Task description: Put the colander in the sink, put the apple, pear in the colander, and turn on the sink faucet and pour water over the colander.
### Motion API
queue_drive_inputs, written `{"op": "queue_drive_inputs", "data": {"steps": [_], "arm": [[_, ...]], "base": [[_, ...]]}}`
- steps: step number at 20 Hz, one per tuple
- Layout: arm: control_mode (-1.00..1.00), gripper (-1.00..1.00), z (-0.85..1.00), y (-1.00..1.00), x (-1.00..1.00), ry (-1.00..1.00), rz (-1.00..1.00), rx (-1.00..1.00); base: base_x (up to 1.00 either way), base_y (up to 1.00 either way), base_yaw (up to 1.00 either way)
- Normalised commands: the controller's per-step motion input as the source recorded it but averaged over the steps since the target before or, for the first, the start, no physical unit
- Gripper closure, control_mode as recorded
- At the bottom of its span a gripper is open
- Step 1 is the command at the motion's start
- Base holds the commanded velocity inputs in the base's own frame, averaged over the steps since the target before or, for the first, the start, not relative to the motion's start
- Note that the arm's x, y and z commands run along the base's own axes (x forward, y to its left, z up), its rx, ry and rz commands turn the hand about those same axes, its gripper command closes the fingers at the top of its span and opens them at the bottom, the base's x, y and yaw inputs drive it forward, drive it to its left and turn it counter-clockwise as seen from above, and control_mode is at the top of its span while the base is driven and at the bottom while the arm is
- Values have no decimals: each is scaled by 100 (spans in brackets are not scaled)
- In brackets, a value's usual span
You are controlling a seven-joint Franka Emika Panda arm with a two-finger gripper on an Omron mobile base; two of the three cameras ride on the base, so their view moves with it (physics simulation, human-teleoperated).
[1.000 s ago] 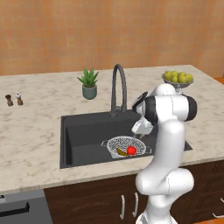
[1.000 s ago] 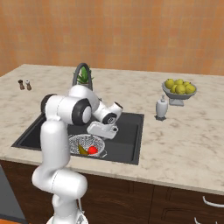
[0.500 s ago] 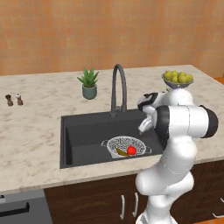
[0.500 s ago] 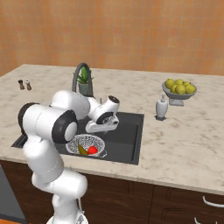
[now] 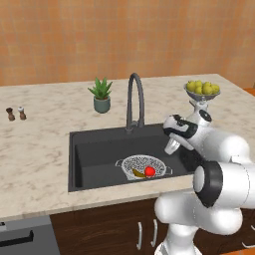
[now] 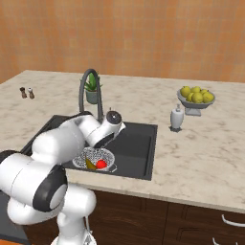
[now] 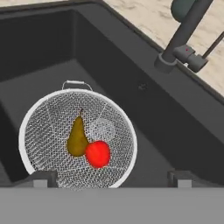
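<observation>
Arm swung across frame: elbow, upright at centre-right of left base view a second ago, now bulks low at lower right. Gripper (image 5: 171,141) shifted right and up, now over sink's (image 5: 94,149) right half, right of colander (image 5: 143,165). Jaws opened a touch wider.

A round white-grey perforated colander (image 5: 143,166) is seen on the floor of the dark grey recessed sink (image 5: 94,149), towards its near right. A small red apple (image 5: 150,171) and a brownish-yellow pear (image 5: 138,173) are held in it, touching. The tall dark gooseneck faucet (image 5: 135,101) is set at the far rim. The white hand (image 5: 172,143) is poised over the sink's right end, apart from the colander.
</observation>
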Motion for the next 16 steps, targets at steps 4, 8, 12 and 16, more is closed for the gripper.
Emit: {"op": "queue_drive_inputs", "data": {"steps": [4,8,12,16], "arm": [[-100,-100,50,0,-3,-30,6,5],[-100,-100,44,0,29,-18,0,14],[-100,-100,42,-16,19,-15,9,29],[-100,-100,29,-8,23,-10,13,29]], "base": [[0,0,0],[0,0,0],[0,0,0],[0,0,0]]}}
